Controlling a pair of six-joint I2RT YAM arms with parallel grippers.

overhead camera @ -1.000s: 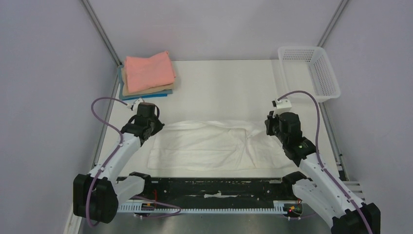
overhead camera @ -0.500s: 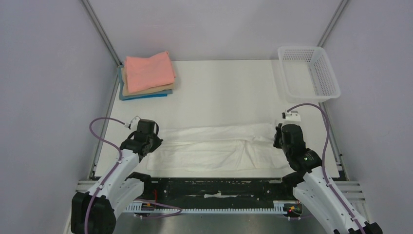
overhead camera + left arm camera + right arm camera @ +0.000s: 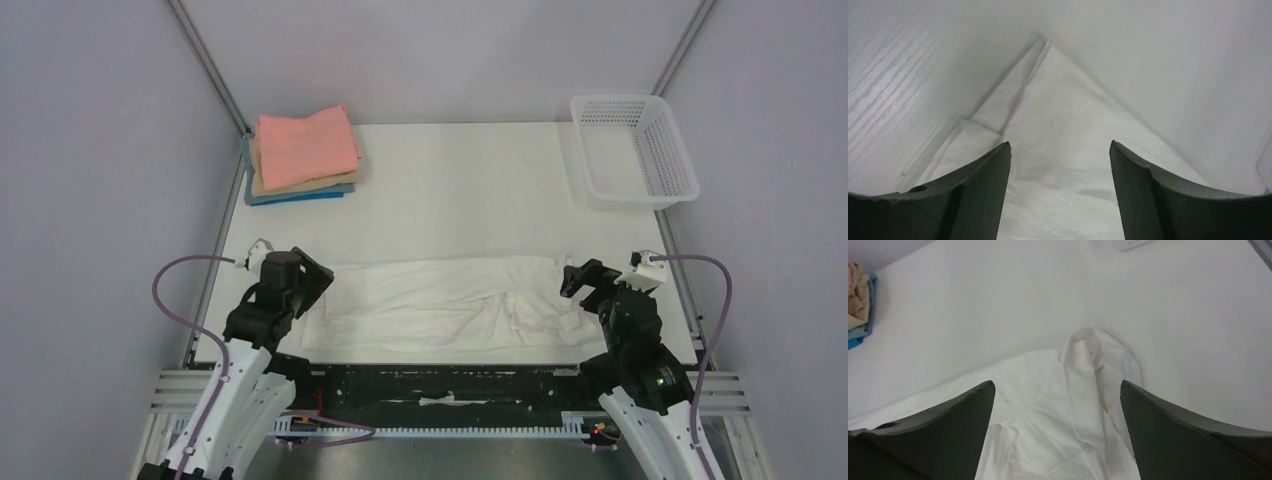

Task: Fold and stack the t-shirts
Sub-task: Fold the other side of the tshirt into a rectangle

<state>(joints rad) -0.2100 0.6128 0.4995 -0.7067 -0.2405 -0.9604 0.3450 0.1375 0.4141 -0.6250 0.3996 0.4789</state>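
Observation:
A thin white t-shirt (image 3: 440, 305) lies as a long folded band across the near part of the table, flat on the left and rumpled at its right end. My left gripper (image 3: 320, 278) hovers open over the band's left end, and in the left wrist view a flat corner of the white t-shirt (image 3: 1058, 120) shows between its fingers (image 3: 1060, 145). At the right end my right gripper (image 3: 588, 283) is open too; the right wrist view shows the crumpled sleeve of the white t-shirt (image 3: 1093, 370) between the spread fingers (image 3: 1057, 384). Neither gripper holds cloth.
A stack of folded t-shirts (image 3: 303, 150) sits at the back left: salmon-pink on top, then tan, blue at the bottom. It shows at the left edge of the right wrist view (image 3: 858, 300). A white mesh basket (image 3: 662, 150) stands at the back right. Grey walls enclose the white table (image 3: 460, 190).
Both grippers carried the shirt's far edge toward the near side, folding it into a narrower band. They then opened, let go of the cloth and drew back toward their bases.

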